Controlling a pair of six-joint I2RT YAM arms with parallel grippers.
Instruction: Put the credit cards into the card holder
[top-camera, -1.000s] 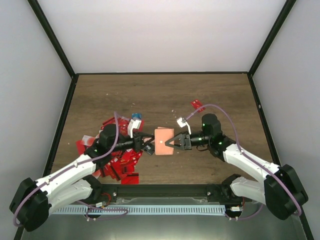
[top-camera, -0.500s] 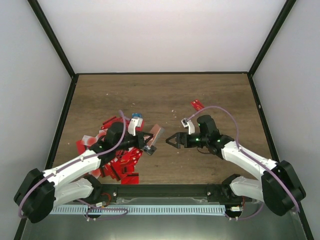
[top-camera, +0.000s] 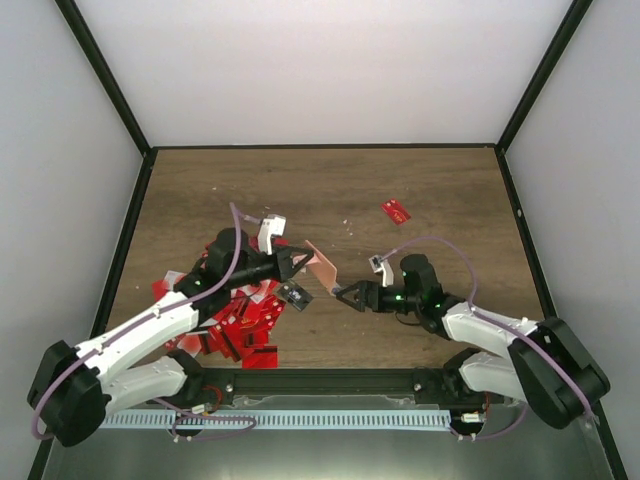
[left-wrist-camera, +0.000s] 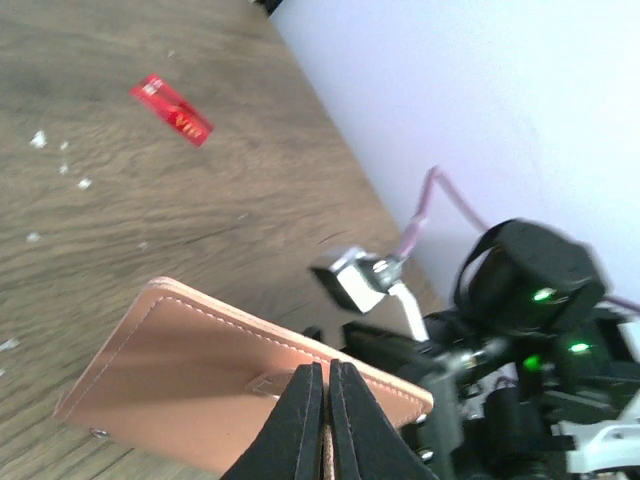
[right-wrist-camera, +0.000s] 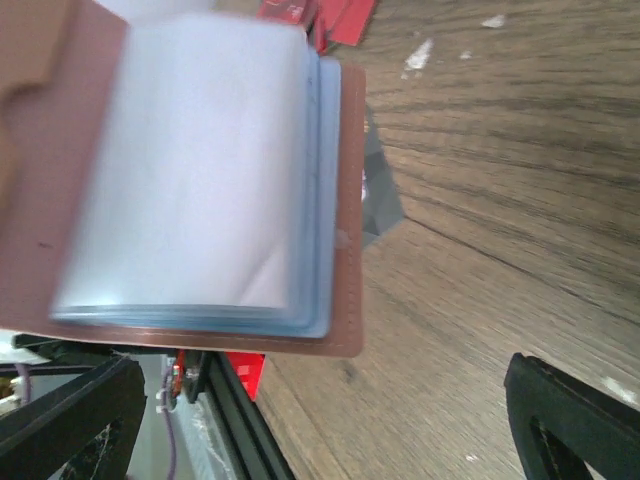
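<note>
Clamping the tilted card holder (top-camera: 322, 266), left pincer (top-camera: 298, 257) faces the spread-apart right pincer (top-camera: 348, 294); lone red card (left-wrist-camera: 172, 110) illegible.

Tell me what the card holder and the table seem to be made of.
The card holder looks like tan leather or faux leather: matte, stitched along the edge. Its inner sleeves look like translucent pale plastic. The table shows brown wood grain, matte, possibly laminate.
</note>
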